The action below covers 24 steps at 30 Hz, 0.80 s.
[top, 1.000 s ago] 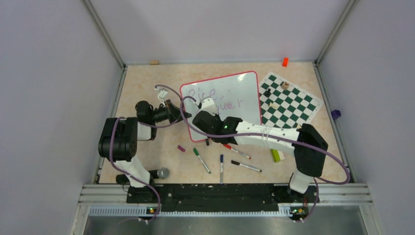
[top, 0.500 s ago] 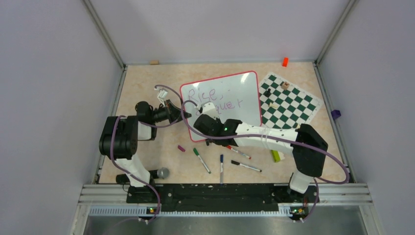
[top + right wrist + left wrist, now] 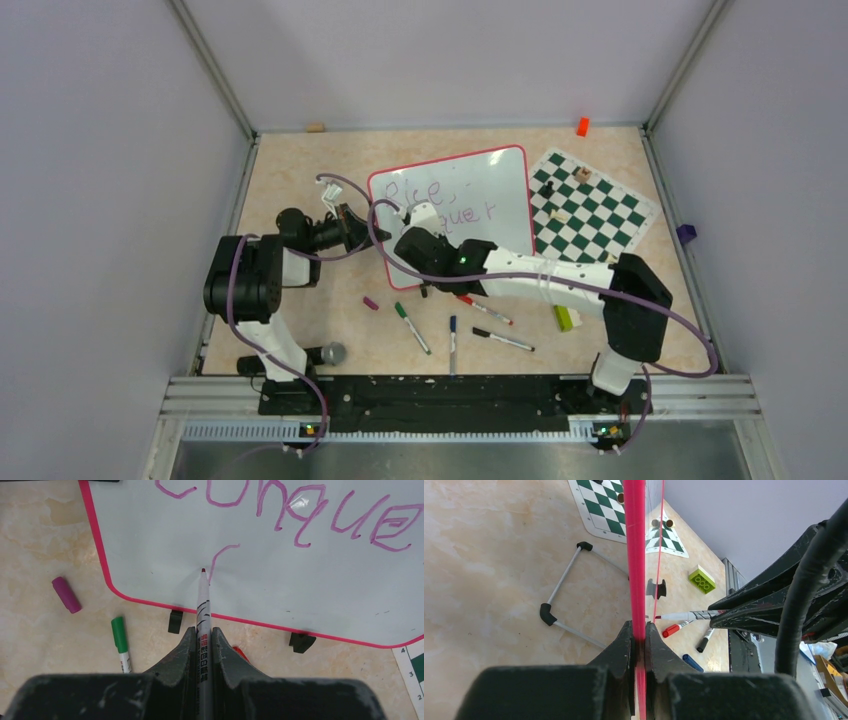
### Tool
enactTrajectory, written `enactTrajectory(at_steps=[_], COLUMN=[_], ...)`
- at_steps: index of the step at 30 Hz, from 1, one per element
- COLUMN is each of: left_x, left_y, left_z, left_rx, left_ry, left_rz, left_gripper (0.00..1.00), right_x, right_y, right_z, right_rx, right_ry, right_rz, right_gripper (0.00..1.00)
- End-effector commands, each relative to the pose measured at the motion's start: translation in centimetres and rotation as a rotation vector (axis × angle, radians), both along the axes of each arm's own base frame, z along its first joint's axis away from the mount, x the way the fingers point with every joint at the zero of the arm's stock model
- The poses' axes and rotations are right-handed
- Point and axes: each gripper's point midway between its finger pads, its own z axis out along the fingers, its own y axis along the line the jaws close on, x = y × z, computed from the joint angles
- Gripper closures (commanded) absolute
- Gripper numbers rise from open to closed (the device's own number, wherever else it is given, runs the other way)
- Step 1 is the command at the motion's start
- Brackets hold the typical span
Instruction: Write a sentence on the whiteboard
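The whiteboard [image 3: 495,185] stands on its black feet [image 3: 174,621] in the middle of the table [image 3: 300,170], just beside the green-and-white chess mat [image 3: 595,205] on its right. The sentence [image 3: 450,200] runs across it in purple: from above we read "quer" on the second line, while the right arm hides the start of that line. In the right wrist view we read "conque" [image 3: 280,510], with a single short purple stroke [image 3: 220,555] below it.

The right gripper [image 3: 202,635] is clamped on a marker [image 3: 202,600] whose tip touches the board beside that stroke. The print on the barrel is too small for us to read. The left gripper [image 3: 638,630] is pinched tight on the board's red-pink rim [image 3: 635,540] at its left edge.

We see a beige marbled tabletop, walled in by plain pale panels. In front of the board lie a purple cap [image 3: 371,302] and green [image 3: 411,327], blue [image 3: 452,340], red [image 3: 485,309] and black [image 3: 503,340] markers. A green brick [image 3: 564,318] lies nearby. The mat's border carries the numerals 4, 3 and 2 [image 3: 406,672].
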Motion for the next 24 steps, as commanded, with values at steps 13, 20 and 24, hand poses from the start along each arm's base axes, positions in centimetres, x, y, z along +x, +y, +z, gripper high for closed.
enactTrajectory(at_steps=[13,20,24], left_x=[-0.1,-0.1,-0.2], left_y=[0.2,0.2,0.2], left_z=[0.4,0.5,0.6], left_rx=[0.014,0.007,0.002], left_ry=[-0.126,-0.125,-0.127], left_rz=[-0.034,-0.038,-0.041], left_gripper=[1.00,1.00,1.00], right_x=[2.5,2.7,2.5], right_y=[0.3,-1.2,-1.2], right_z=[2.4,3.0,3.6], right_rx=[0.021,0.017,0.031], right_ry=[-0.096,-0.106,-0.102], right_rz=[-0.076,-0.110,-0.103], right_gripper=[1.00,1.00,1.00])
